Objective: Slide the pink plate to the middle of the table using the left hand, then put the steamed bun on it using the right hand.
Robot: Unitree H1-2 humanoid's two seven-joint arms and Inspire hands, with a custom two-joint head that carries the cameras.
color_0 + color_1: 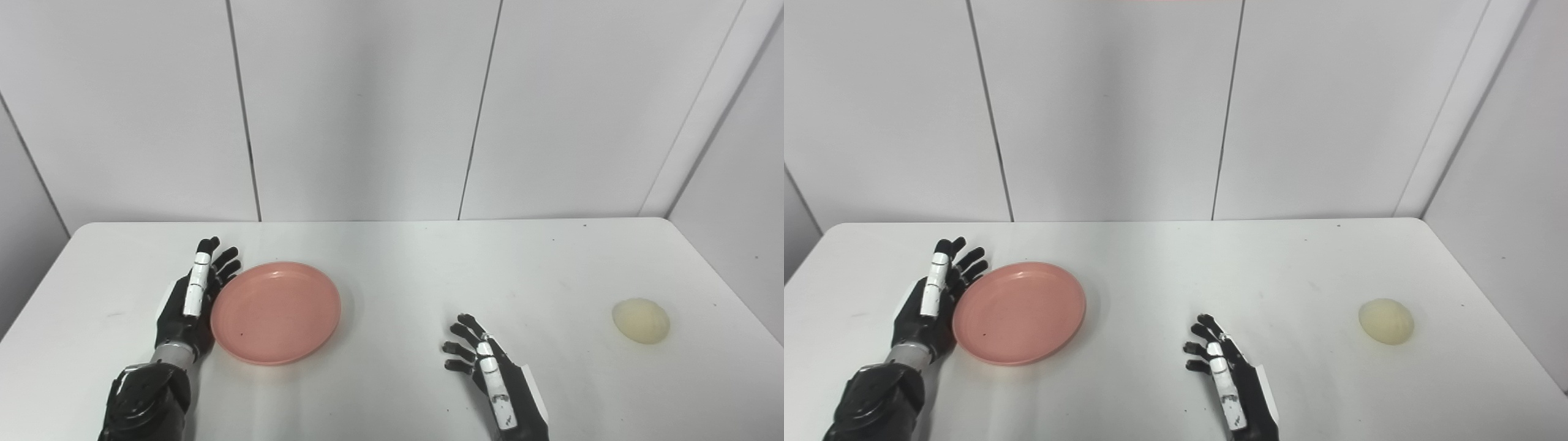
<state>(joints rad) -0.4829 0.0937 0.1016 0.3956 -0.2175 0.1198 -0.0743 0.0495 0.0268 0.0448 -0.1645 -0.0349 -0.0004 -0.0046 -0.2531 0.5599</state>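
The pink plate (pixel 275 311) lies flat on the left half of the white table (pixel 392 257). My left hand (pixel 193 297) stands on edge against the plate's left rim, fingers straight and apart, holding nothing. The pale yellow steamed bun (pixel 640 320) sits alone near the table's right side. My right hand (pixel 487 367) hovers low near the front edge, right of centre, fingers spread and empty, well left of the bun.
White wall panels (pixel 367 110) rise behind the table's far edge. The tabletop between the plate and the bun is bare apart from a few small dark specks.
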